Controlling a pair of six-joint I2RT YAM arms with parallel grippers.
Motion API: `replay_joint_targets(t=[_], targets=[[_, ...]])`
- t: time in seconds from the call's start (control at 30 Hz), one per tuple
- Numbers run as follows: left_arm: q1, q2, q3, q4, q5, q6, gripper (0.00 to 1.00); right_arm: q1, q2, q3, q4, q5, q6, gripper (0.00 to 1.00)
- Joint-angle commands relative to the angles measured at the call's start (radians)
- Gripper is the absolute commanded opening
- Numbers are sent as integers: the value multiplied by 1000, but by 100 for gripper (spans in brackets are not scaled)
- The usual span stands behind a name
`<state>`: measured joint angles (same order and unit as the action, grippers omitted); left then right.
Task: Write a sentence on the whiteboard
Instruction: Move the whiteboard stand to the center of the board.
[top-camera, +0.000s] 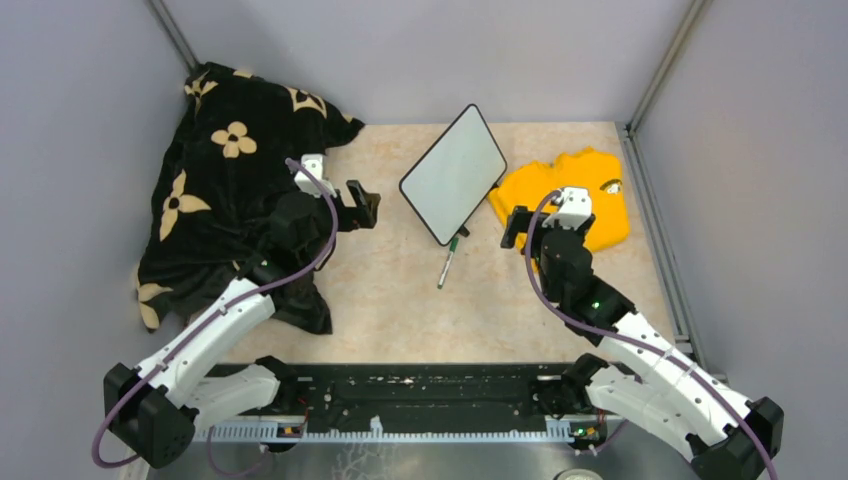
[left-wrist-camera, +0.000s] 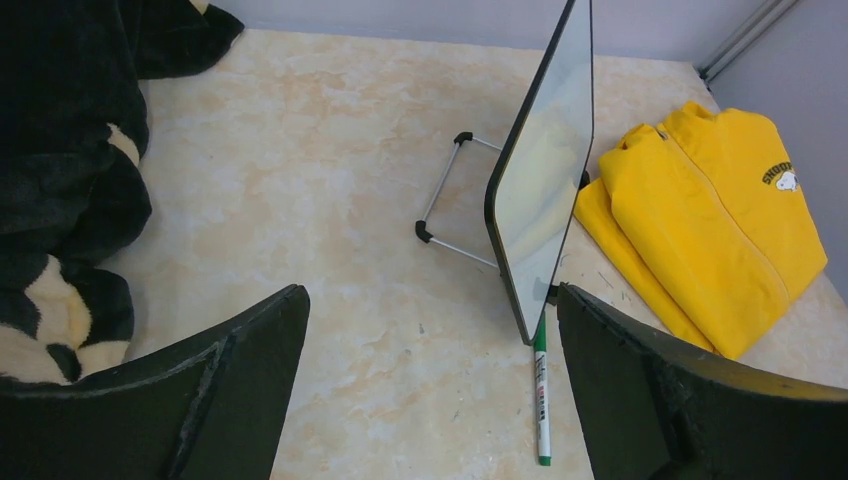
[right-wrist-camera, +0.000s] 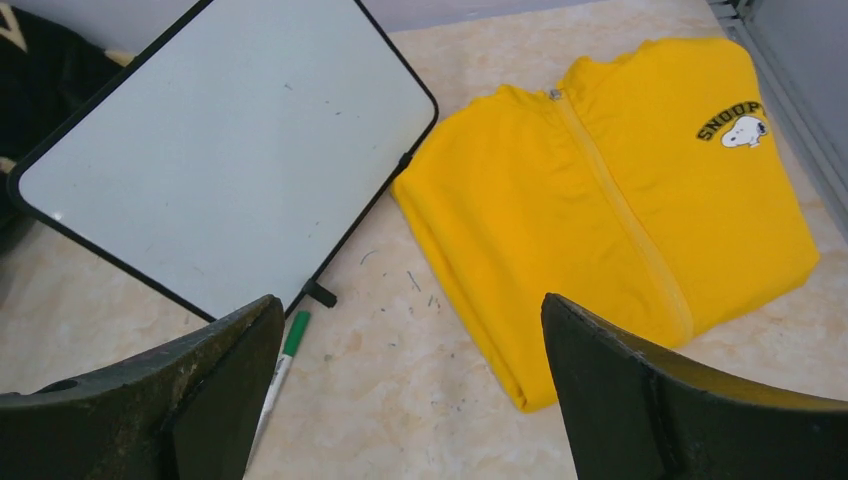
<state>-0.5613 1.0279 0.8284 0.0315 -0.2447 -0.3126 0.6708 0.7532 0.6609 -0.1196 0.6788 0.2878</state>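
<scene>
The whiteboard (top-camera: 455, 172) stands propped on its wire stand (left-wrist-camera: 440, 201) in the middle of the table, its blank white face (right-wrist-camera: 220, 150) turned toward the right arm. In the left wrist view the whiteboard (left-wrist-camera: 545, 190) shows almost edge-on. A green-capped marker (top-camera: 447, 262) lies on the table just in front of the board's lower corner, also seen as the marker (left-wrist-camera: 541, 400) and the marker (right-wrist-camera: 285, 355). My left gripper (top-camera: 362, 205) hovers open to the board's left, nothing between its jaws (left-wrist-camera: 432, 300). My right gripper (top-camera: 515, 228) hovers open to the board's right, over the left edge of the yellow shirt.
A folded yellow Snoopy shirt (top-camera: 575, 195) lies right of the board, close to the right gripper. A black blanket with cream flowers (top-camera: 230, 190) is heaped at the back left, partly under the left arm. Grey walls enclose the table on three sides.
</scene>
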Motion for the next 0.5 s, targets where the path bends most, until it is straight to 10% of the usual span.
replay_joint_targets(t=[0.0, 0.47], targets=[[-5, -20, -20, 47, -41, -7, 99, -12, -9, 0, 20, -91, 4, 97], [-4, -64, -62, 75, -22, 12, 99, 111, 205, 3, -21, -129, 228, 86]])
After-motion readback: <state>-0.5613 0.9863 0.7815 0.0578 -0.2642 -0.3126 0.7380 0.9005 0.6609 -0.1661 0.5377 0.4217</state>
